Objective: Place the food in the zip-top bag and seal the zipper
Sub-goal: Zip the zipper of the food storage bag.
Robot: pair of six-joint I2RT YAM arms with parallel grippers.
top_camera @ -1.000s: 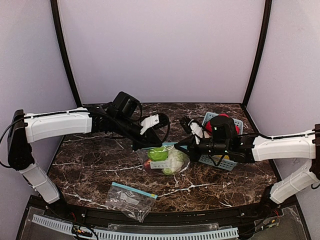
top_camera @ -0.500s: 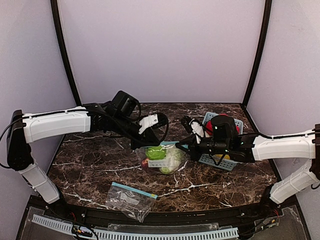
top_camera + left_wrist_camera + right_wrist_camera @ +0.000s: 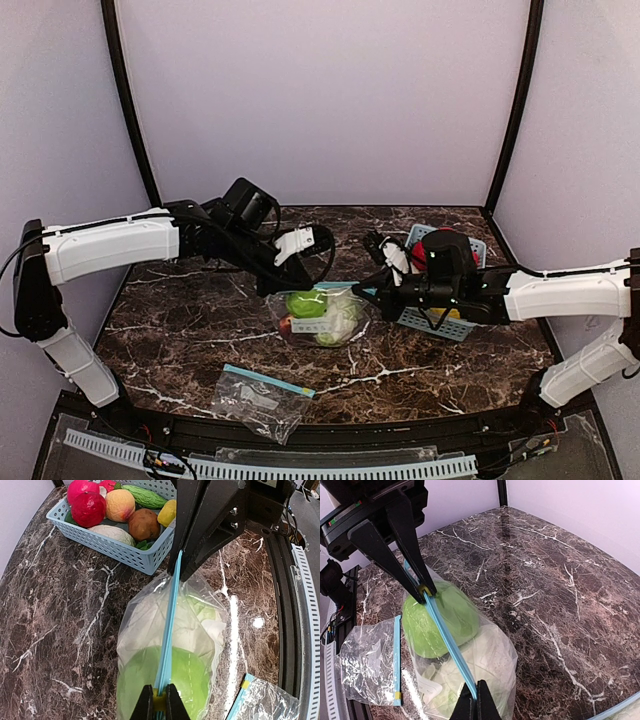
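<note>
Nearly done: green toy food (image 3: 150,680) in clear plastic bag (image 3: 318,318), blue zipper (image 3: 170,615) seemingly sealed, pinched at nine o'clock by left gripper (image 3: 159,702), three by right gripper (image 3: 474,700).

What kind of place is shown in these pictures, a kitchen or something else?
Probably a robot test booth, not a kitchen: plain lilac walls in a black frame, a marble-pattern table, and toy food in a blue basket.

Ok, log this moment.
left hand shut on yellow plastic slider | right hand shut on blue zipper strip | clear bag holds green apple
</note>
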